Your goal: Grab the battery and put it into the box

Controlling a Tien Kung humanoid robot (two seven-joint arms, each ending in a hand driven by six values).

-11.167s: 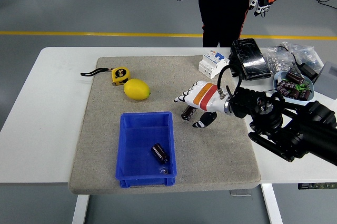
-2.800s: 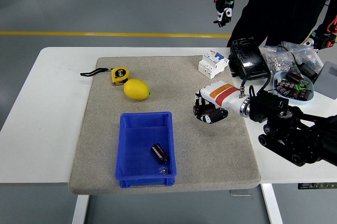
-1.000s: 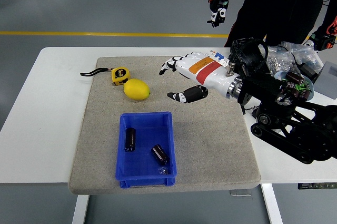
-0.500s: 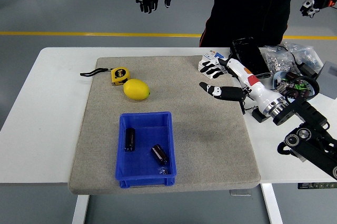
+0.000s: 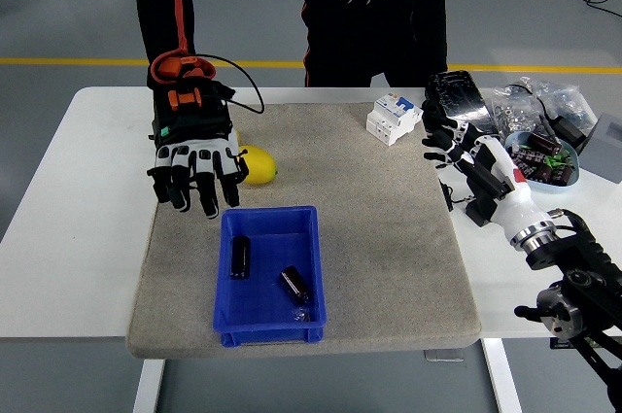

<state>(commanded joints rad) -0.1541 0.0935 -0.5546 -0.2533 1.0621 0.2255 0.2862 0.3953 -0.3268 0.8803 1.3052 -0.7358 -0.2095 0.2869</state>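
Two batteries (image 5: pixel 240 258) in box (image 5: pixel 269 275); right hand (image 5: pixel 453 146) empty, fingers apart, centre right; job done

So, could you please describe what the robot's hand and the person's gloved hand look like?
The robot's right hand is white with black finger joints and a red band, on a silver wrist and black arm. The person's glove is black with white finger segments, a green marker, an orange ring unit and a black cable; the sleeves are black with orange stripes.

A white table (image 5: pixel 78 238) stands on a grey floor (image 5: pixel 87 5) crossed by a yellow line (image 5: pixel 68 61).
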